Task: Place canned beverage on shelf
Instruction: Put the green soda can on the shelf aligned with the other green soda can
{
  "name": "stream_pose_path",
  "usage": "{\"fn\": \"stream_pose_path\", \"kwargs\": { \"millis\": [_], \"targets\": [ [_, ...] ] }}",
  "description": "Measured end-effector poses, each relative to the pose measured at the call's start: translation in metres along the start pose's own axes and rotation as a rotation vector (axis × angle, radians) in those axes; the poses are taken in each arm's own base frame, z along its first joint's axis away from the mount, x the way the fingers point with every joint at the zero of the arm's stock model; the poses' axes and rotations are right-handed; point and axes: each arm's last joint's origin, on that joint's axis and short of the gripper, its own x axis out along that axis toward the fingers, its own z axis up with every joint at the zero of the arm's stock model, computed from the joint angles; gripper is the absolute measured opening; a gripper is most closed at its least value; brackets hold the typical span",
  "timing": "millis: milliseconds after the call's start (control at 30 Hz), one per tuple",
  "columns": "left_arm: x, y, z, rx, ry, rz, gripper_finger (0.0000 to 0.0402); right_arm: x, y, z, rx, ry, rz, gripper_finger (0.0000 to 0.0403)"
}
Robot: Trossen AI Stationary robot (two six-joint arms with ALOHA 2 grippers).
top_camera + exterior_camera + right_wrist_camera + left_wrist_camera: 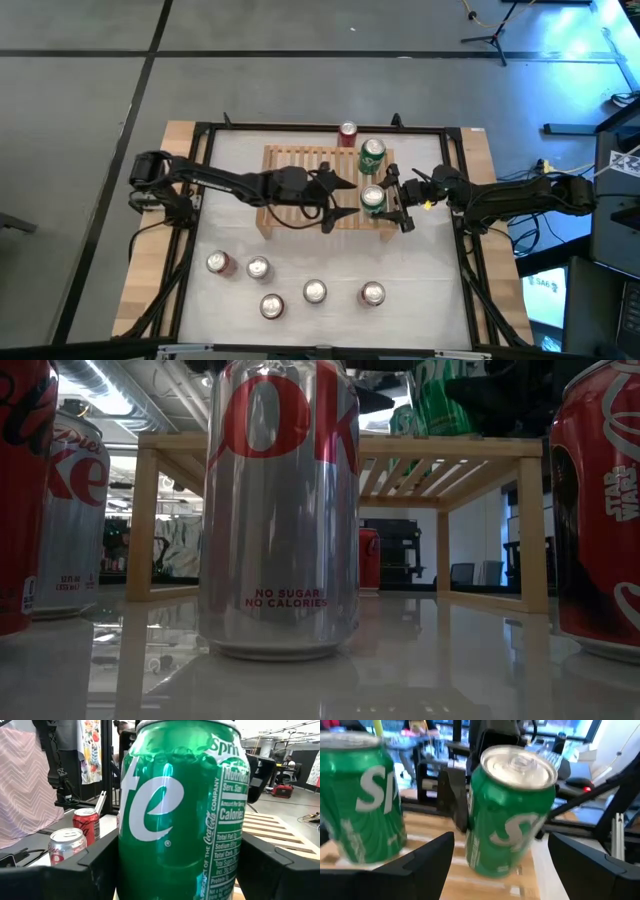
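With its two fingers pressed against either side of a green Sprite can point(372, 199), your right gripper point(386, 200) is clamped on it at the right end of the shelf point(300, 162). In the right wrist view the can point(182, 815) fills the space between the dark fingers point(95, 865), and the wooden slats show just beyond it. You can see it standing roughly upright on or just above the slats; whether it rests fully on them you cannot tell.

Your left gripper point(340, 199) sits just left of that can, over the shelf's near right part, with its fingers spread apart and nothing between them. The left wrist view shows the held can point(510, 812) ahead of the open fingers point(420, 860), tilted slightly.

A second green can point(372, 153) stands on the shelf's far right corner, and a red can point(347, 134) stands on the table just beyond the shelf's far edge.

On the near part of the table point(430, 280) five more cans wait: a red can at left point(217, 263), a silver can beside it point(258, 268), another red can nearer you point(271, 306), a middle silver can point(314, 292) and a rightmost red can point(372, 294).
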Motion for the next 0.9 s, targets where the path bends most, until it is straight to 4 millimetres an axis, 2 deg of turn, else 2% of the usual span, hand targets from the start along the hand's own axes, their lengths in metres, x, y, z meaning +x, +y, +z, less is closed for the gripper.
{"fn": "stream_pose_path", "kwargs": {
  "millis": [267,633,900],
  "targets": [
    [0.0029,-0.0001,0.0001,0.010,-0.033,-0.003,0.0314,0.0000,0.0000,-0.0002,-0.001,0.002,0.000,0.0306],
    [0.0026,-0.0036,0.0013,0.009,-0.050,-0.009,0.0314,0.0001,0.0000,-0.0008,-0.004,0.007,0.001,0.0352],
    [0.0025,-0.0037,0.0011,0.009,-0.050,0.008,0.0314,0.0001,0.0000,-0.0008,-0.005,0.007,0.001,0.0354]
  ]
}}
